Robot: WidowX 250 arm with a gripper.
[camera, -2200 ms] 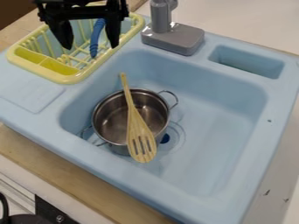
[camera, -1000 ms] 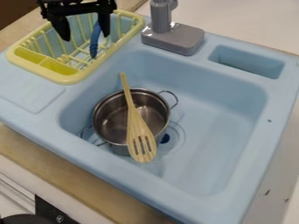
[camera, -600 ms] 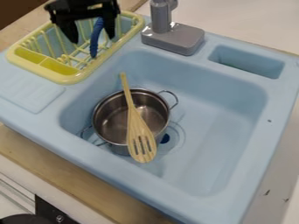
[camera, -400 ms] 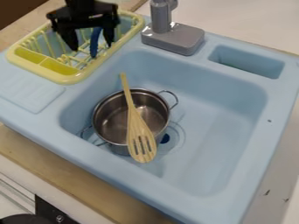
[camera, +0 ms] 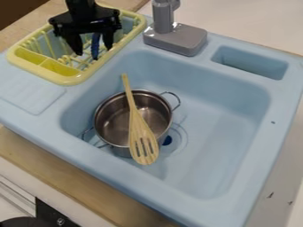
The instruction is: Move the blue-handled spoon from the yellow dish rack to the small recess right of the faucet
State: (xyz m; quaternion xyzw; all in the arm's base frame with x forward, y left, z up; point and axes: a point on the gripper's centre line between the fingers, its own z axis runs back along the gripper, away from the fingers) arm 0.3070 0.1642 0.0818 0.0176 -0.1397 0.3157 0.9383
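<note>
Tool (camera: pixel 93 50), open, hangs over yellow rack (camera: pixel 74 80), blue utensil (camera: pixel 95 43) seen btwn its fingers, long axis approx. vert. in view.

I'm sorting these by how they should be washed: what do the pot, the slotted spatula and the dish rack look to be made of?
The pot looks like stainless steel: shiny, grey, reflective walls. The slotted spatula seems to be wood or bamboo, pale tan and fairly matte. The dish rack is probably moulded plastic, given its even yellow and smooth, rounded rim.
</note>
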